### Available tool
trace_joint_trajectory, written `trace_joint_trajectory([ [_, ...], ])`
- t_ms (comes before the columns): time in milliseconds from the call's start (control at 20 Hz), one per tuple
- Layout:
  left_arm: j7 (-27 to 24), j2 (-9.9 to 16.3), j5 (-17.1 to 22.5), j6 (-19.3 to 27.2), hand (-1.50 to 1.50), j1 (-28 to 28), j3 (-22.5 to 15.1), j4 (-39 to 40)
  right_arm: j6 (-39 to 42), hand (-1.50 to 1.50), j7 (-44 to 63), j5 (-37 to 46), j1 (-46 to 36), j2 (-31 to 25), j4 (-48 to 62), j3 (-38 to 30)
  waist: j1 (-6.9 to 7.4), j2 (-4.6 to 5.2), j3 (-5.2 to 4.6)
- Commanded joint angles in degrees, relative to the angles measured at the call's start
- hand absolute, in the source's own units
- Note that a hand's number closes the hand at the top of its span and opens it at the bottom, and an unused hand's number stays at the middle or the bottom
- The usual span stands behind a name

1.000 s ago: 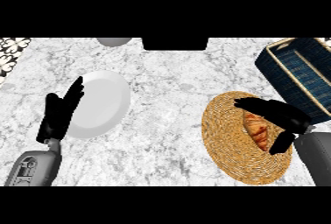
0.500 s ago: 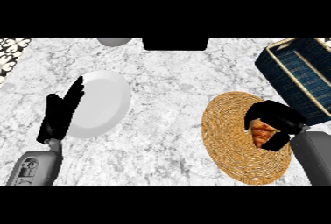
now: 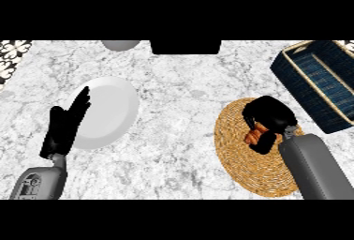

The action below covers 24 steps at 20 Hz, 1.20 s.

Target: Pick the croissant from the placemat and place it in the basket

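The croissant (image 3: 253, 136) is golden brown and mostly hidden under my right hand (image 3: 268, 120), whose fingers are curled round it over the round woven placemat (image 3: 239, 154) at the right. I cannot tell whether the croissant still touches the mat. The dark blue basket (image 3: 319, 79) with a tan rim stands at the upper right, just beyond the mat. My left hand (image 3: 63, 126) stays open at the left, fingers up, beside a white plate.
A white plate (image 3: 107, 112) lies left of centre on the marble counter. A grey round object (image 3: 120, 45) and a black box (image 3: 185, 46) sit at the far edge. A patterned tile strip (image 3: 12, 56) shows at the upper left.
My right hand has curled its fingers down round the croissant and drawn in over it. The left hand and the plate have not moved.
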Motion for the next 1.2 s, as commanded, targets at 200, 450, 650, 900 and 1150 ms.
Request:
trace_joint_trajectory([
  [200, 0.5, -0.1, -0.5, 0.3, 0.0, -5.4, 1.7, 4.3, 4.5, 1.5, 12.8, 5.8, 1.9, 4.9, -13.8, 4.4, 0.06, 0.29, 0.11],
  [450, -1.3, 0.8, 0.2, -1.1, 0.0, -1.0, 1.8, 1.2, 9.0, 1.5, 15.3, -4.4, 3.1, 11.6, -22.2, -2.6, -0.23, 0.01, 0.1],
  [650, 0.3, -0.2, -1.3, 0.6, 0.0, -0.8, 1.0, 1.4, 16.6, 1.5, 18.0, -12.8, 2.2, 14.4, -33.2, -8.4, -0.86, -0.15, 0.1],
  [900, -1.5, 0.1, -0.4, -0.3, 0.0, 0.2, 1.6, 1.6, 19.7, 1.5, 30.0, -29.8, -3.8, 15.6, -42.5, -17.2, -0.97, -0.36, 0.07],
  [1150, 0.9, -0.5, -0.8, -0.7, 0.0, 1.1, 0.1, -2.0, 23.3, 1.5, 47.8, -38.7, -16.5, 15.7, -49.2, -23.1, -0.08, -0.39, 0.06],
])
